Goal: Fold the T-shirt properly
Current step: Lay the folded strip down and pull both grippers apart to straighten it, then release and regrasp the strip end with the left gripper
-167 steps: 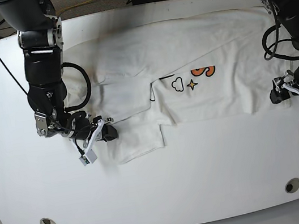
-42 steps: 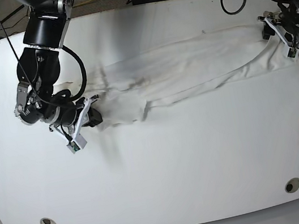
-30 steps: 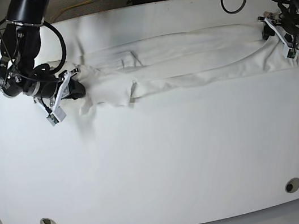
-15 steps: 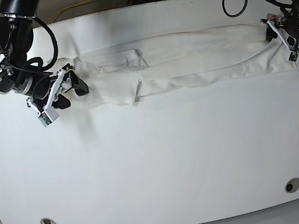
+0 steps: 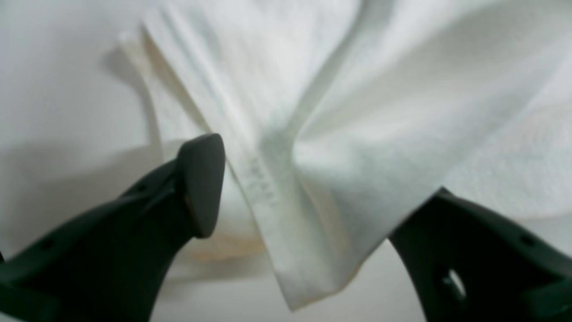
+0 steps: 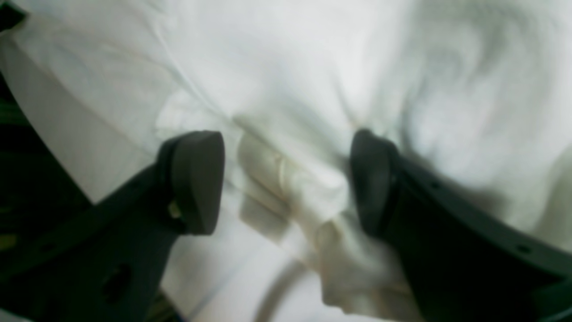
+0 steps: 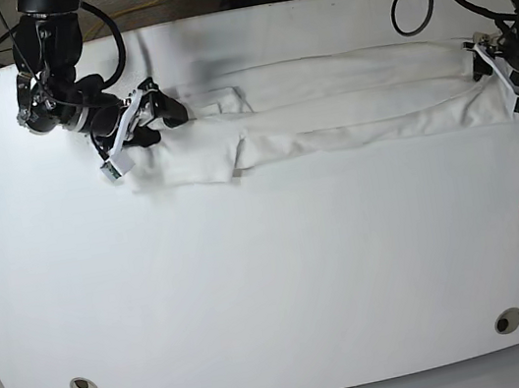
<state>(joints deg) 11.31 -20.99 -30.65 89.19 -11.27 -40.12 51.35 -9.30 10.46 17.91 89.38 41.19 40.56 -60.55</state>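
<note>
The T-shirt (image 7: 325,108), which lay spread out with its orange and yellow print showing, is now a long narrow band across the far part of the table (image 7: 274,281), print hidden. The right gripper (image 7: 143,122) has gone from the near left side up to the band's left end, and its jaws now stand apart. The left gripper (image 7: 508,73) has risen to the band's right end.
</note>
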